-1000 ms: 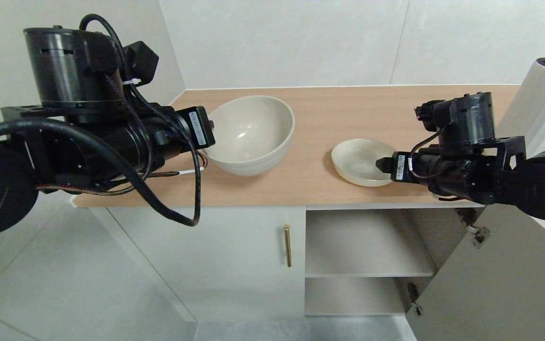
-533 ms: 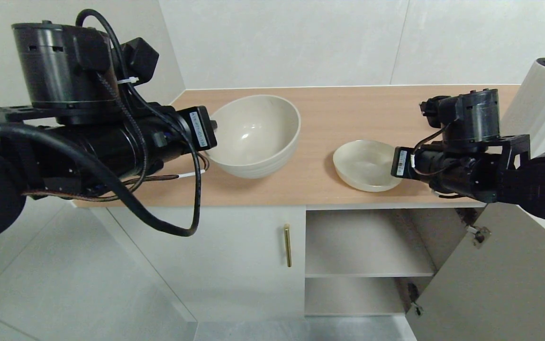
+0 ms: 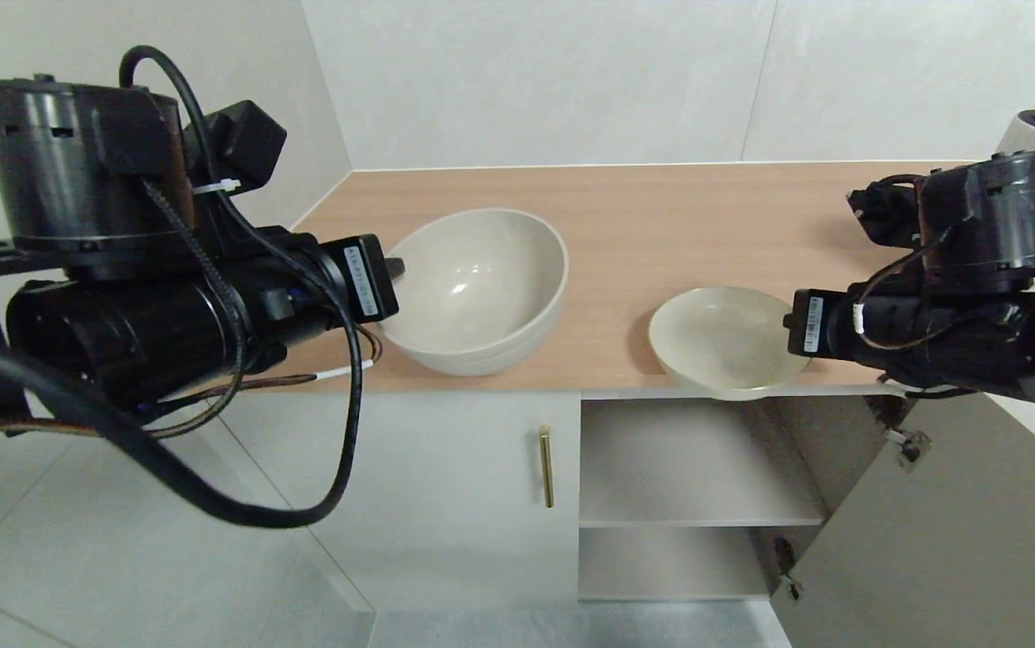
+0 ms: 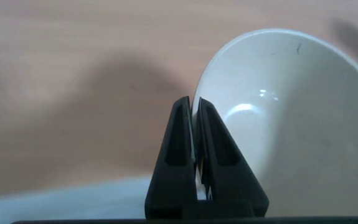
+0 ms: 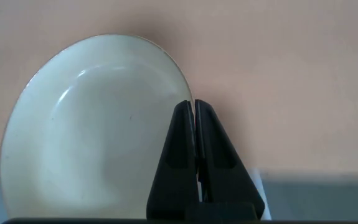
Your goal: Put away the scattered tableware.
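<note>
Bowl [image 3: 472,288] and plate [image 3: 724,342] are at the desk's [image 3: 625,216] front edge, the plate overhanging the open cupboard [image 3: 688,459]; left jaws pinch the bowl's rim, right jaws the plate's, likely for shelving below

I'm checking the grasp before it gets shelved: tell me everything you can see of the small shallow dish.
The shallow dish is round, pale cream, glossy like ceramic, and empty. It lies mouth up at the front edge of the wooden counter, jutting over the open cabinet. The right gripper is shut on its rim.
</note>
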You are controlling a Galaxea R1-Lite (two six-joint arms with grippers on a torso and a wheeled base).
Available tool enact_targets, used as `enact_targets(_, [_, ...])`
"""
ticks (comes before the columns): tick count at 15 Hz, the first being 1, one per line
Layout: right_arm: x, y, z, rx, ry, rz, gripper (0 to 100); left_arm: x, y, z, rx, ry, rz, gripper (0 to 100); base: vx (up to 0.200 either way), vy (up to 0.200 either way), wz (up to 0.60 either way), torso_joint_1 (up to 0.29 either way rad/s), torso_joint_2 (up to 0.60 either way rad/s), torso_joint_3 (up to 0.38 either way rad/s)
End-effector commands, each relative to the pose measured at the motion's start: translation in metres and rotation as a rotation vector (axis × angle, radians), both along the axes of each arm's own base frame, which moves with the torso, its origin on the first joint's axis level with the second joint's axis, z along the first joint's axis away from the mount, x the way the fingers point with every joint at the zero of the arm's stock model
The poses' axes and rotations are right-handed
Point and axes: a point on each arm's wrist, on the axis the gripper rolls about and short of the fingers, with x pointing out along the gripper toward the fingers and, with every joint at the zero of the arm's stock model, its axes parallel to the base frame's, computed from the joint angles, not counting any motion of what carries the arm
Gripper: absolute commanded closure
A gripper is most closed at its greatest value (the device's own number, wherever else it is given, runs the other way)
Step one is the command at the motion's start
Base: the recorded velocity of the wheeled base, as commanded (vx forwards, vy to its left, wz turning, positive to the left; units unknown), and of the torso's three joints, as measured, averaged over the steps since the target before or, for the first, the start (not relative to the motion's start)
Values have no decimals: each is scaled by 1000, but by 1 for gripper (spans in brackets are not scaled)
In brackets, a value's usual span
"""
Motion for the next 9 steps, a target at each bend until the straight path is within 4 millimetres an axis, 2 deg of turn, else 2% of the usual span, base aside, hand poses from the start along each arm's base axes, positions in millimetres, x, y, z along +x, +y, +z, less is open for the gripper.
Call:
enact_targets(1, [-31,-12,6,8,27,52,100,-14,3,-5,2,14,-16,100,0,0,0,0,0,0])
enact_targets(3, [-51,-20,-1,45,58,116,100,-14,0,-11,14,35,-28,100,0,0,0,0,0,0])
enact_targets(5, [-53,-21,-1,46,61,125,100,-11,-8,-19,24,73,-43,100,0,0,0,0,0,0])
enact_targets(9, [-52,-23,-5,41,73,124,100,-8,-11,-24,31,90,-47,100,-200,0,0,5,4,2])
